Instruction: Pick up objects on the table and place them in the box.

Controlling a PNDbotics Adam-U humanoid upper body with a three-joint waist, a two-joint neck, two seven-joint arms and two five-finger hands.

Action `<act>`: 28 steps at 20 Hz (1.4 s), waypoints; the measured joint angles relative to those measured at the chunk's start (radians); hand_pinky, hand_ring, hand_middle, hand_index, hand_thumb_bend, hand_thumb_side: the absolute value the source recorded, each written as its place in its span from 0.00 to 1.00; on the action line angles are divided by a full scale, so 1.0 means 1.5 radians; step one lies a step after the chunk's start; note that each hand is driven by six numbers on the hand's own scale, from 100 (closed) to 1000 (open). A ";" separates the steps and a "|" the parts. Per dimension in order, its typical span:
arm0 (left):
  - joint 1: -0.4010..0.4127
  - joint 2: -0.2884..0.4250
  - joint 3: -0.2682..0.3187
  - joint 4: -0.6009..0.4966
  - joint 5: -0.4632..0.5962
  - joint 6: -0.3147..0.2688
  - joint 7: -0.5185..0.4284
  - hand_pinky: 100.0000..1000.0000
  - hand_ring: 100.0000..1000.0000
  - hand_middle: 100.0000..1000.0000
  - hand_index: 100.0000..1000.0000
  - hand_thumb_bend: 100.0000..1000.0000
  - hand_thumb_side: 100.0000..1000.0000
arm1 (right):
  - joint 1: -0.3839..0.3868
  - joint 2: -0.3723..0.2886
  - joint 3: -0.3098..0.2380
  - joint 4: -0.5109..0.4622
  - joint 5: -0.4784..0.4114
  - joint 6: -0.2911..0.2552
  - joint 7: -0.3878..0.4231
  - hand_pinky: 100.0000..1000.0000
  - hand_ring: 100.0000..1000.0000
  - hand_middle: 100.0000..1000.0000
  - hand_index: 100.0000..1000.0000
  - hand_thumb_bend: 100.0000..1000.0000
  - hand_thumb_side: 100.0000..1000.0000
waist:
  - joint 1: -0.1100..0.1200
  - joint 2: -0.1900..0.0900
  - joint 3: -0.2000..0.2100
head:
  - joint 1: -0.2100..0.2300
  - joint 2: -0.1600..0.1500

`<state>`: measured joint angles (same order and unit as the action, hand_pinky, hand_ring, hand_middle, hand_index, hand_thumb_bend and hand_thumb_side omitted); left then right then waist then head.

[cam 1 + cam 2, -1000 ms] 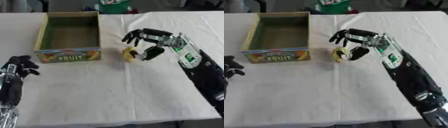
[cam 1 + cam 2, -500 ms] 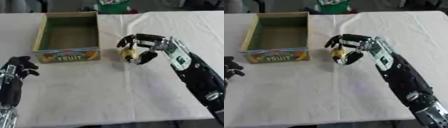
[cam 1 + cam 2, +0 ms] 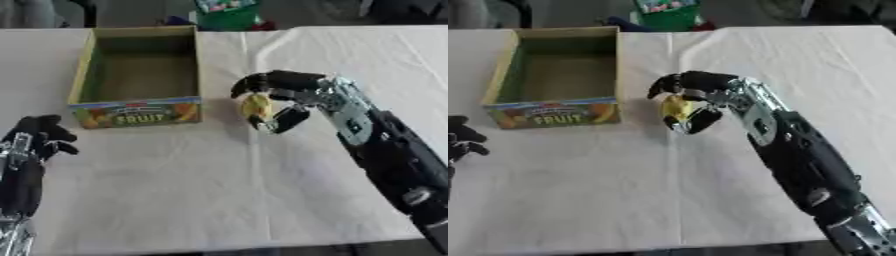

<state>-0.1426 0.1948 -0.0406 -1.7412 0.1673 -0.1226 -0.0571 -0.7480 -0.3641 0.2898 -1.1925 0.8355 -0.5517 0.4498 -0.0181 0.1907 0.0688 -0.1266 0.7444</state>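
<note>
White cloth covers the table [image 3: 219, 200] before us, creased down its middle, and beyond its far edge we see a green container [image 3: 226, 14] standing in shadow. Toward the far left corner sits our cardboard box [image 3: 138, 80], its top open and its inside green and bare; the near wall carries a bright printed label reading FRUIT.

Just beside the box's near right corner, though clear of its wall, our right hand [image 3: 278, 97] is closing around a small yellow object [image 3: 255, 106]. Our fingers [image 3: 682, 81] arch over it from above while the thumb [image 3: 287, 119] comes up from below, so the yellow piece shows between them. We cannot tell whether it rests on the cloth or hangs just above it; a shadow lies close under it. Our right forearm runs from the hand back to the near right corner of the table.

Our left hand [image 3: 39, 134] lies at the near left edge, well apart from the box, with its dark fingers bent inward and nothing in them. Its arm runs down along the left edge.
</note>
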 measured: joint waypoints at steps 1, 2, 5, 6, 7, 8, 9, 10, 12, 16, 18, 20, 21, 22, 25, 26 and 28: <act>0.000 0.000 0.000 0.000 0.000 0.000 0.000 0.43 0.52 0.44 0.66 0.00 0.74 | 0.000 0.001 0.000 0.003 0.022 -0.005 -0.010 0.77 0.87 0.88 0.91 0.00 0.23 | -0.001 0.000 0.000 | 0.000 -0.001; 0.000 0.000 0.000 0.001 0.000 0.000 0.000 0.43 0.52 0.44 0.66 0.00 0.74 | 0.000 0.002 0.000 0.006 0.044 -0.009 -0.019 0.77 0.87 0.88 0.91 0.00 0.24 | -0.001 0.000 0.000 | 0.000 -0.002; 0.000 0.000 0.000 0.003 0.000 0.000 0.000 0.43 0.52 0.44 0.66 0.00 0.74 | 0.000 0.005 0.000 0.019 0.096 -0.021 -0.042 0.78 0.87 0.89 0.90 0.00 0.27 | -0.002 0.000 0.000 | 0.000 -0.005; 0.000 0.000 0.000 0.003 0.000 0.001 -0.001 0.43 0.52 0.44 0.66 0.00 0.74 | 0.000 0.005 0.000 0.023 0.109 -0.023 -0.045 0.78 0.87 0.88 0.90 0.00 0.27 | -0.002 0.000 0.000 | 0.000 -0.005; 0.000 0.000 0.000 0.003 0.000 0.001 -0.001 0.43 0.52 0.44 0.66 0.00 0.74 | 0.000 0.006 0.000 0.028 0.123 -0.025 -0.048 0.76 0.85 0.87 0.89 0.00 0.28 | -0.002 0.000 0.000 | 0.000 -0.005; 0.000 0.000 0.000 0.003 0.000 0.001 -0.001 0.43 0.52 0.44 0.66 0.00 0.74 | 0.000 0.006 0.000 0.032 0.136 -0.027 -0.049 0.75 0.84 0.86 0.88 0.00 0.28 | -0.002 0.000 0.000 | -0.001 -0.005; 0.000 0.000 0.000 0.003 0.000 0.001 -0.001 0.43 0.52 0.44 0.66 0.00 0.74 | 0.000 0.006 0.000 0.036 0.145 -0.028 -0.051 0.70 0.79 0.82 0.85 0.00 0.28 | -0.002 0.000 0.000 | -0.001 -0.005; 0.000 0.000 0.000 0.003 0.000 0.001 -0.001 0.43 0.52 0.44 0.66 0.00 0.74 | 0.000 0.006 -0.001 0.038 0.154 -0.029 -0.054 0.67 0.76 0.80 0.83 0.00 0.28 | -0.002 0.000 0.000 | -0.001 -0.005; 0.000 0.000 0.000 0.003 0.000 0.001 -0.001 0.43 0.52 0.45 0.66 0.00 0.74 | 0.000 0.008 -0.005 0.039 0.169 -0.028 -0.066 0.59 0.67 0.73 0.77 0.00 0.25 | -0.002 0.000 0.000 | -0.001 -0.005; 0.000 0.000 0.000 0.003 0.000 0.001 -0.001 0.43 0.52 0.45 0.66 0.00 0.74 | 0.000 0.011 -0.009 0.043 0.182 -0.025 -0.104 0.40 0.42 0.59 0.63 0.00 0.17 | -0.002 0.000 0.000 | -0.001 -0.005; 0.000 0.000 0.000 0.003 0.000 0.001 -0.001 0.43 0.52 0.45 0.66 0.00 0.74 | 0.000 0.011 -0.011 0.047 0.182 -0.026 -0.128 0.32 0.34 0.55 0.60 0.00 0.15 | -0.002 0.000 0.000 | -0.001 -0.005; 0.000 0.000 0.000 0.003 0.000 0.001 -0.001 0.43 0.52 0.45 0.66 0.00 0.74 | 0.000 0.011 -0.013 0.050 0.183 -0.028 -0.153 0.25 0.26 0.49 0.55 0.00 0.13 | -0.002 0.000 0.000 | -0.001 -0.005; 0.000 0.000 0.000 0.003 0.000 0.001 -0.001 0.43 0.52 0.45 0.66 0.00 0.74 | 0.000 0.011 -0.015 0.051 0.182 -0.029 -0.166 0.21 0.21 0.46 0.53 0.00 0.13 | -0.002 0.000 0.000 | -0.001 -0.005; 0.000 0.000 0.000 0.003 0.000 0.001 -0.001 0.43 0.52 0.45 0.66 0.00 0.74 | 0.000 0.011 -0.018 0.051 0.180 -0.031 -0.177 0.20 0.20 0.45 0.52 0.00 0.12 | -0.002 0.000 0.000 | -0.001 -0.005; 0.000 0.000 0.000 0.003 0.000 0.001 -0.001 0.43 0.52 0.45 0.66 0.00 0.74 | -0.006 0.010 -0.025 0.045 0.162 -0.032 -0.203 0.16 0.17 0.42 0.51 0.00 0.11 | -0.002 0.000 0.000 | -0.001 -0.005; 0.000 0.000 0.000 0.003 0.000 0.001 -0.001 0.43 0.52 0.45 0.66 0.00 0.74 | -0.012 0.009 -0.027 0.039 0.152 -0.032 -0.208 0.16 0.17 0.42 0.51 0.00 0.11 | -0.002 0.000 -0.001 | 0.000 -0.005; 0.000 0.000 0.000 0.003 0.000 0.001 -0.001 0.43 0.52 0.45 0.66 0.00 0.74 | -0.026 0.004 -0.030 0.025 0.124 -0.029 -0.211 0.15 0.16 0.41 0.50 0.00 0.11 | -0.002 0.000 -0.001 | 0.000 -0.005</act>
<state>-0.1427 0.1948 -0.0408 -1.7368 0.1674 -0.1209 -0.0593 -0.7864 -0.3579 0.2442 -1.1551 1.0210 -0.5957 0.1331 -0.0216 0.1905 0.0677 -0.1270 0.7372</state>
